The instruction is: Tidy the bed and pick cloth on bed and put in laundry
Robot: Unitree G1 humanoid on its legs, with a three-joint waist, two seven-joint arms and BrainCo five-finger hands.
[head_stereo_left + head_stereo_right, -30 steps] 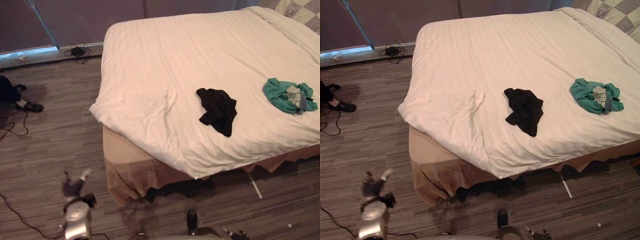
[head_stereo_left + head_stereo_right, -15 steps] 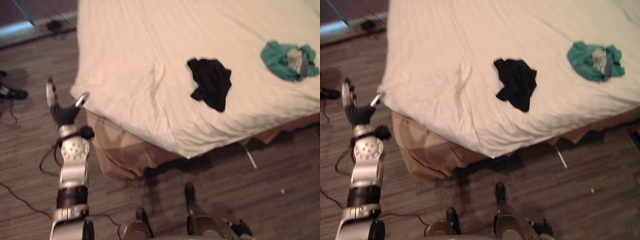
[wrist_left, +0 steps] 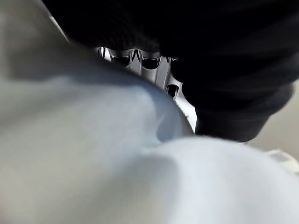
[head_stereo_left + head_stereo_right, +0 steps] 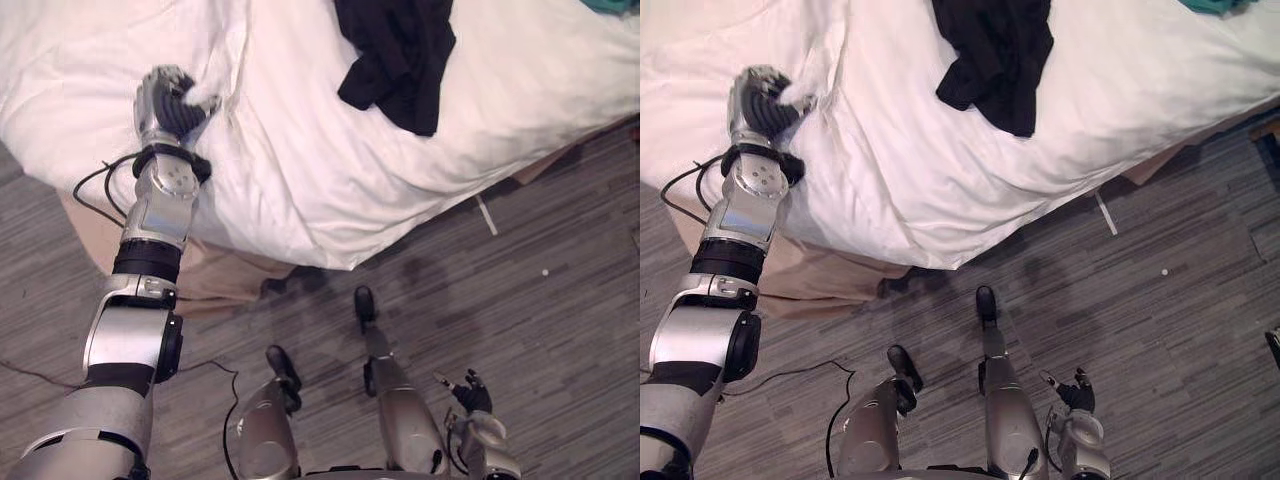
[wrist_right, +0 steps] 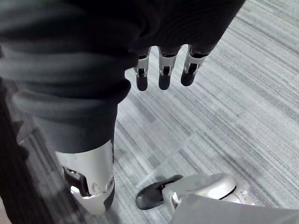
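Nearest, at the low right, the right hand (image 4: 470, 392) hangs over the striped grey floor (image 4: 560, 330). Its fingers (image 5: 161, 74) are straight and relaxed, and they hold nothing. Half a second ago this hand showed in nearly the same low corner.

A thin white strip (image 4: 486, 215) lies on the floor just beside the near edge of the bed. Under the overhanging cover, the tan bed skirt (image 4: 215, 280) shows at the near left corner.

Further in, the left hand (image 4: 168, 100) rests on the white duvet (image 4: 300, 170) near its left corner. Its fingers are curled, and a small tuft of the white cloth stands out between the fingers and the thumb, so the hand grips a fold of the duvet. In its own wrist view the white cloth bulges very close to the fingers and hides most of them. Half a second ago this hand was in the air, left of the bed corner, with the fingers spread and nothing in them.

The whole picture has also shifted since then (the camera now looks more steeply down), so the bed fills the far part.

The black cloth (image 4: 395, 50) lies crumpled on the duvet, right of the left hand and apart from it, in the same place on the bed as before. At the far right edge a small piece of the green cloth (image 4: 1212, 4) shows, also on the duvet.
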